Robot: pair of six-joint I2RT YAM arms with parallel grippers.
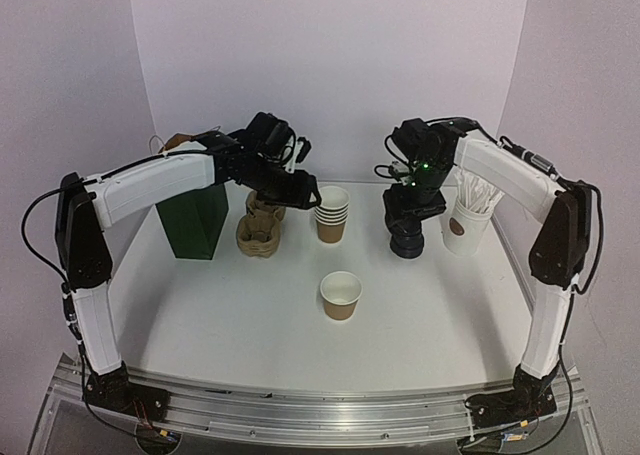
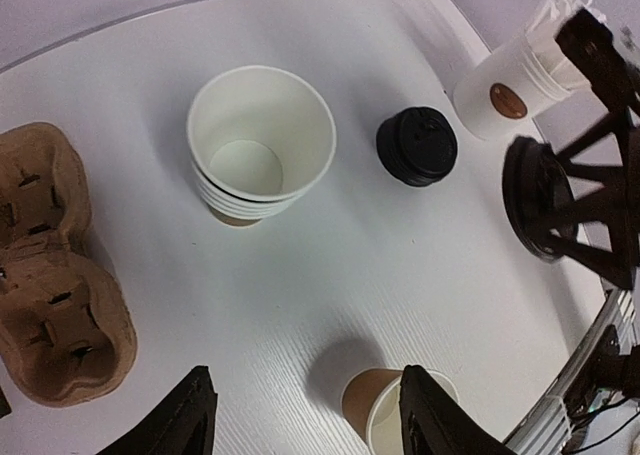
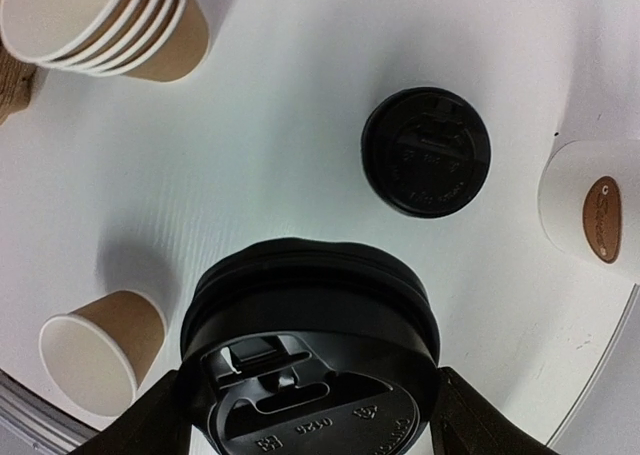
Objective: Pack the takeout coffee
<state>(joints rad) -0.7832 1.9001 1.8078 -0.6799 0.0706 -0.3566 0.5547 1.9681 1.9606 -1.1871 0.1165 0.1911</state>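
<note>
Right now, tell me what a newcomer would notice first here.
The right gripper grips a black dome lid at the right rear of the table, by a stack of lids. A lone lidless brown cup stands mid-table. The left gripper hangs open near the stacked cups.

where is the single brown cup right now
In the top view the single brown cup stands alone on the table, centred left to right, nearer the robot than the cup stack and apart from it.
</note>
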